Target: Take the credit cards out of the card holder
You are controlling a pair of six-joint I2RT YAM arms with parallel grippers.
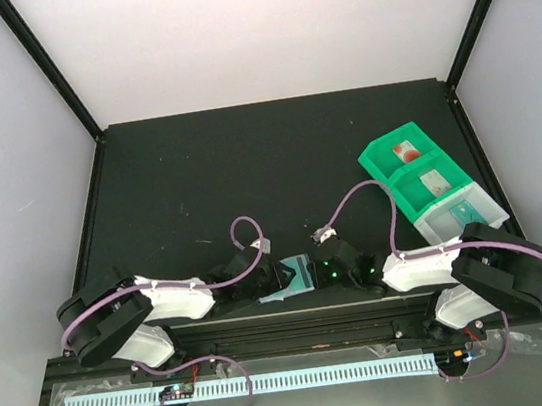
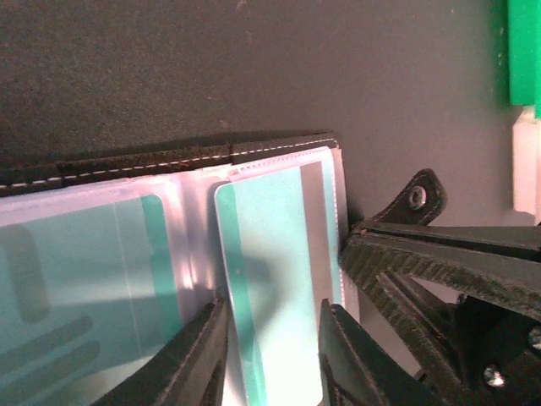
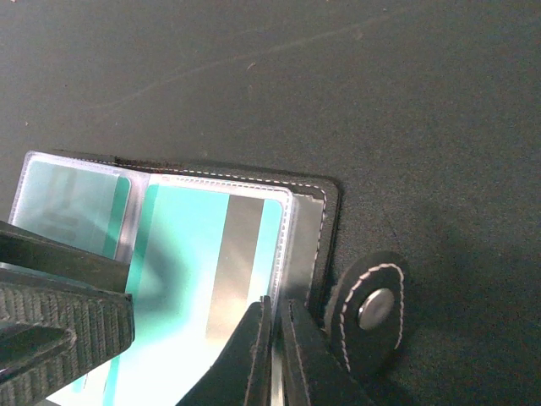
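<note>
The black card holder [image 1: 297, 274] lies open at the near middle of the table between both grippers. Its clear sleeves hold teal credit cards [image 2: 275, 254], one with a grey stripe [image 3: 232, 254]. My left gripper [image 2: 272, 311] is open, with one finger on each side of the right-hand sleeved card. My right gripper [image 3: 276, 309] is shut on the outer edge of the clear sleeve of the card holder [image 3: 325, 211], just left of the snap tab [image 3: 372, 309]. In the top view the left gripper [image 1: 265, 283] and right gripper [image 1: 325, 268] flank the wallet.
A green compartment tray [image 1: 380, 175] stands at the right, with a card in each of three compartments, one of them teal [image 1: 466, 208]. Its green corner [image 2: 522, 51] shows in the left wrist view. Black frame posts edge the table.
</note>
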